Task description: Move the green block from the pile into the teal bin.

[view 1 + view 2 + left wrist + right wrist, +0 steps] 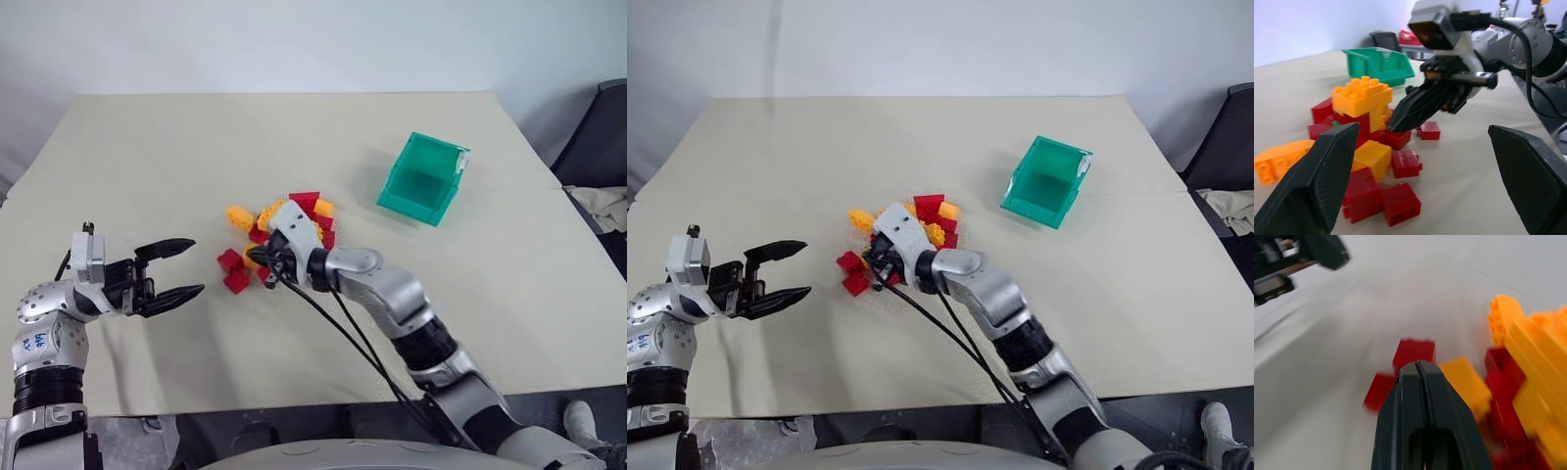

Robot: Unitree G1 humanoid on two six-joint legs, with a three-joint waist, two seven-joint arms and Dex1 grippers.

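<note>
**Green brick barely visible; right gripper closed and empty at the pile**

Item 1, the green block. I can pick out only a bit of it in the heap. Every other piece on show is red or yellow-orange, so I judge the rest of it is buried in the heap or screened by the arm. By its neighbours it should be light, hard and rigid, with smooth, slightly slippery walls. It is not fragile. The best hold would be across two opposite flat sides, below the studs, once the covering bricks are nudged off.

Item 2, the pile [306,201]. Loose heap near the table's centre, with a few red strays at its 7 o'clock edge.

Item 3, the teal bin [416,207]. Stands at 2 o'clock from the pile, well apart from it. No brick is visible inside.

Item 4, the right gripper [263,262]. Its arm reaches in from 5 o'clock. The fingers are pressed fully together with nothing between them. The tips point into the 7 o'clock side of the heap, just beside a red brick, though I cannot say whether they touch it. It is set to prod, in my estimate, not to pick.

Item 5, the left gripper [176,266]. Sits at 9 o'clock from the pile, clear of it. The jaws are spread wide, holding nothing and aimed at the bricks.
</note>
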